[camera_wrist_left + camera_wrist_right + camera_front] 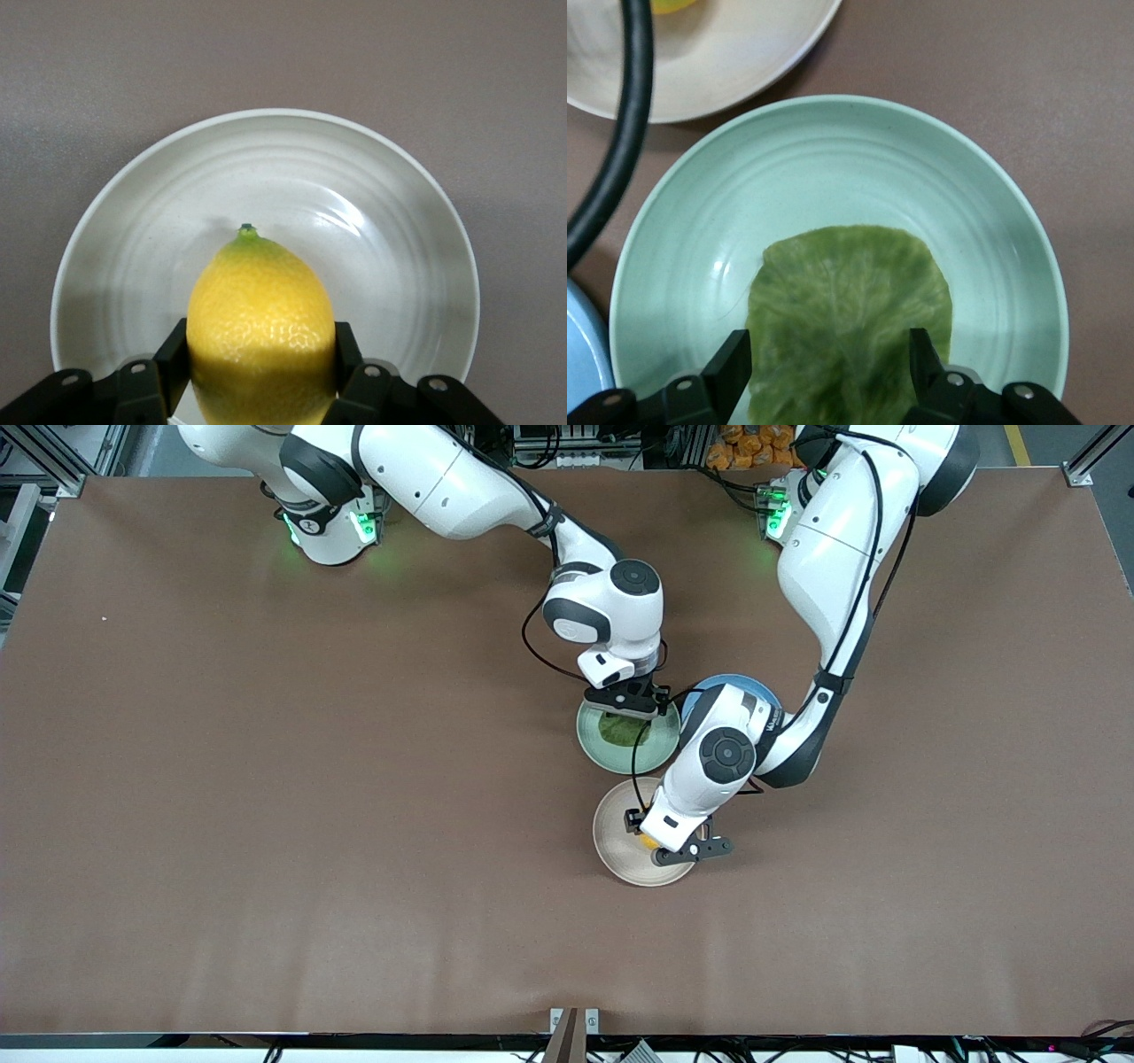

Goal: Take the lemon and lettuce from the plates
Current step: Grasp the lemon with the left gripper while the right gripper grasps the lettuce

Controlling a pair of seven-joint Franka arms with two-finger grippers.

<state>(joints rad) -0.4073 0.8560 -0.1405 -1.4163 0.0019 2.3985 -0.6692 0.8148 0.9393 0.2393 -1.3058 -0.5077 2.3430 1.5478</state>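
Observation:
The yellow lemon (pixel 261 301) sits between my left gripper's (pixel 261 354) fingers (pixel 173 350), which press on both its sides, over the cream plate (pixel 372 195). In the front view this gripper (pixel 660 847) and the lemon (pixel 648 840) are over the cream plate (pixel 620 841). My right gripper (pixel 830 359) is open, its fingers either side of the dark green lettuce leaf (pixel 846 301), which lies flat in the mint green plate (pixel 833 159). In the front view it (pixel 627 707) hangs low over that plate (pixel 602 748) and the lettuce (pixel 620 731).
A blue plate (pixel 753 688) lies beside the mint plate, toward the left arm's end, partly under the left arm. The cream plate lies nearer the front camera than the mint plate, almost touching it. A black cable (pixel 629 115) crosses the right wrist view.

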